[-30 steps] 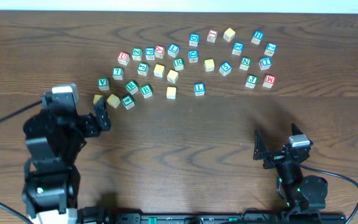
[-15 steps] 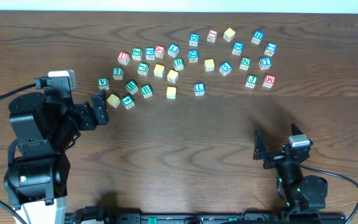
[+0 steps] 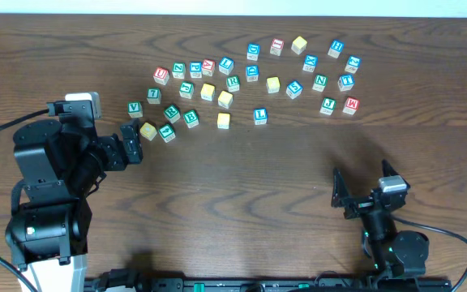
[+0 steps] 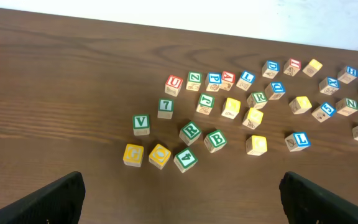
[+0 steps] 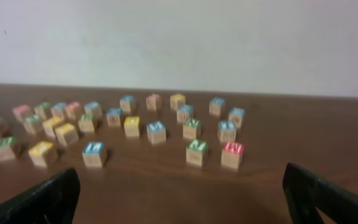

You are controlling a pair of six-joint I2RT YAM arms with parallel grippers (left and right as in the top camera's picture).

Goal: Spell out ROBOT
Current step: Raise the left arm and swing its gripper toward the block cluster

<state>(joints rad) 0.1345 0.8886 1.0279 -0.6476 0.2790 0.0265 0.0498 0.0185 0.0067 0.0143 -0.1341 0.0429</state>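
We see a dark wooden surface (image 3: 242, 203), with a pale wall (image 5: 179, 37) behind its far edge. Small lettered wooden cubes lie scattered in a loose band across the upper middle of the overhead frame.

The green-framed R cube (image 4: 190, 131) sits just beside the green-framed B cube (image 4: 215, 140), just right of centre in the left wrist view. Below and to the left of them stand the left yellow cube (image 4: 133, 154) and the right yellow cube (image 4: 159, 155), nearly touching. A green 4 cube (image 4: 185, 160) is just beside the pair. Another green R cube (image 4: 258, 98) lies farther right.

Blue-framed cubes (image 3: 310, 62) spread toward the upper right, and we cannot tell which of them carries the T.

The left pincer (image 3: 134, 140) is spread wide and grasps nothing, high above the table. The right pincer (image 3: 362, 180) is likewise released at the lower right, well apart from the cubes.
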